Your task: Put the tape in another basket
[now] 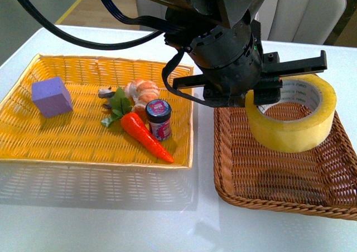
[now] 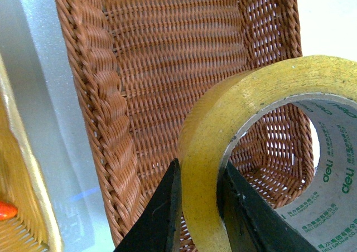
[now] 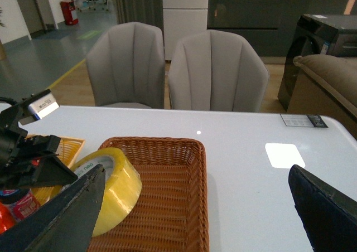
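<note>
Left gripper [image 2: 201, 210] pinches the tape [image 1: 293, 115] by its wall, one finger [image 2: 156, 213] on the outer face and the other inside the core. The tape hangs tilted over the far part of the brown basket [image 1: 268, 203]; cannot tell if it touches the floor. Right gripper [image 3: 198, 174] fingers are spread wide.

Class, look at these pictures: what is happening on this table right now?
The left gripper is clamped on the wall of the packing tape roll, holding it tilted over the brown wicker basket, not yet released. The right gripper is open and empty. The carrot, jar and purple block lie in the yellow basket.
</note>
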`<state>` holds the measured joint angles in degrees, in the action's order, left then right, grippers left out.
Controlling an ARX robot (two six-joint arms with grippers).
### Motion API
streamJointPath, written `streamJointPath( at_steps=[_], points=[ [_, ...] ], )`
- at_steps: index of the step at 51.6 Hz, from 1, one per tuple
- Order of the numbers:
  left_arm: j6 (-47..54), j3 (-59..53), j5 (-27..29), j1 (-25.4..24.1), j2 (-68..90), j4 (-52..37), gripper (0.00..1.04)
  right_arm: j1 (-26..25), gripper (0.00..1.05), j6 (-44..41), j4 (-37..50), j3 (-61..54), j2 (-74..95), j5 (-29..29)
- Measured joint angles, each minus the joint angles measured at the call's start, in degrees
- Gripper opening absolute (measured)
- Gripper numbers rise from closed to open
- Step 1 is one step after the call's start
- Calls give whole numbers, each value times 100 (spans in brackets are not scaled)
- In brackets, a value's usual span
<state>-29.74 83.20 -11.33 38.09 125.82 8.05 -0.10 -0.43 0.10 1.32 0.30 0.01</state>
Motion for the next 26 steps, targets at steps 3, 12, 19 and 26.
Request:
streamJointPath(
  at_steps=[3, 12, 19, 26],
  points=[
    [-15, 26, 15, -28, 37, -2, 14, 0, 96, 0, -2, -2, -2, 0],
    [-61, 48, 55, -87, 98, -46, 14, 0, 96, 0, -2, -2, 0, 0],
    [-103, 48, 33, -81, 105, -90, 14, 0, 96, 0, -2, 0, 0, 0],
    [-238, 48, -28, -79, 105, -166, 14, 0, 96, 0, -2, -2, 0, 0]
  ],
)
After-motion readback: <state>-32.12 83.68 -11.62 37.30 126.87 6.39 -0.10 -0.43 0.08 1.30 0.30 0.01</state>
